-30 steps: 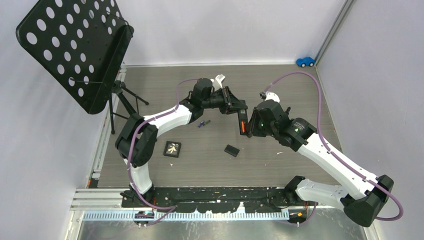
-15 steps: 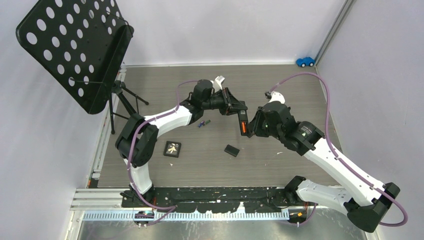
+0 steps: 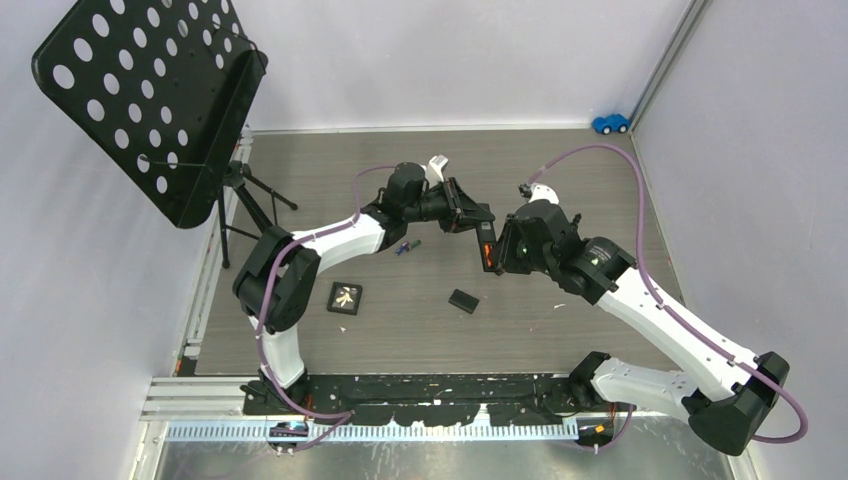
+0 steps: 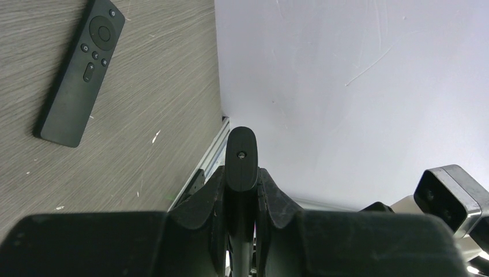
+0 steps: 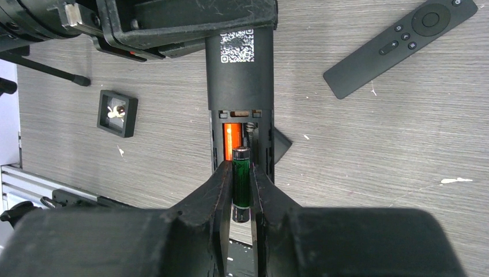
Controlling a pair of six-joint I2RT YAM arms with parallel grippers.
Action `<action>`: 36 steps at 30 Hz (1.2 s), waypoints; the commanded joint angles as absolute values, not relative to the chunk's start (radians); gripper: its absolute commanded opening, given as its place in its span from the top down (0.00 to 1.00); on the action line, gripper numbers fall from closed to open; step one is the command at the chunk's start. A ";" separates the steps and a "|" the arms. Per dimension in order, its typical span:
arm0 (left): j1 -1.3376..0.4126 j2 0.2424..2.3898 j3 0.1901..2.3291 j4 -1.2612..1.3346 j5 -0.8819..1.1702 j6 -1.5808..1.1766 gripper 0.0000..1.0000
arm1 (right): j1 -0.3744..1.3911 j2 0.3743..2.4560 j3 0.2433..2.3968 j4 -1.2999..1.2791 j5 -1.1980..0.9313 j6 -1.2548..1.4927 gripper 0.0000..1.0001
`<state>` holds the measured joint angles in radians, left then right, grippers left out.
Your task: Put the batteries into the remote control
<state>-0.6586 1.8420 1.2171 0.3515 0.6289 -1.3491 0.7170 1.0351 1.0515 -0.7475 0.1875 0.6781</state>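
Holding one black remote control (image 5: 239, 69) up in the air over the middle of the table (image 3: 320, 150), the left gripper (image 4: 241, 176) has its two fingers pressed tight on the sides of it. The back of the remote control faces the right wrist camera. Its cover is off and the battery slot is open. An orange battery (image 5: 230, 138) already sits in one side of the slot.

The right gripper (image 5: 241, 172) pinches a dark green battery (image 5: 241, 184) between its fingers. This battery points the same way as the remote control is long. Its top end is right at the open slot, next to the orange one. I cannot tell if it touches the slot.

A small blue battery (image 3: 406, 246) lies on the table under the left arm, a little way from the two grippers. The little black cover plate (image 3: 463, 301) lies flat on the table, closer to the near edge than the grippers are. A black square frame (image 3: 345, 298) with a pale shape inside lies on the table too, closer to the left edge than the cover plate.

A second black remote (image 4: 81, 75) lies flat on the table with its buttons up. A black stand (image 3: 150, 100) full of round holes rises by the far left corner. A blue toy car (image 3: 610, 123) sits by the far right corner.
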 commanded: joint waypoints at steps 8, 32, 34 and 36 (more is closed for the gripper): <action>-0.654 1.840 1.210 0.445 0.652 -1.382 1.00 | 0.719 1.062 1.091 -0.707 0.183 0.662 0.69; -0.649 1.838 1.218 0.432 0.644 -1.369 1.00 | 0.719 1.072 1.153 -0.829 0.203 0.679 0.92; -0.648 1.839 1.216 0.432 0.644 -1.368 1.00 | 0.719 1.076 1.160 -0.848 0.185 0.678 0.92; -0.647 1.838 1.215 0.434 0.644 -1.368 1.00 | 0.720 1.082 1.163 -0.862 0.178 0.681 0.92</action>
<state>-0.6540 1.8420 1.2072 0.3779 0.6292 -1.3769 0.7181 1.0725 1.1149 -0.8230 0.1967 0.6800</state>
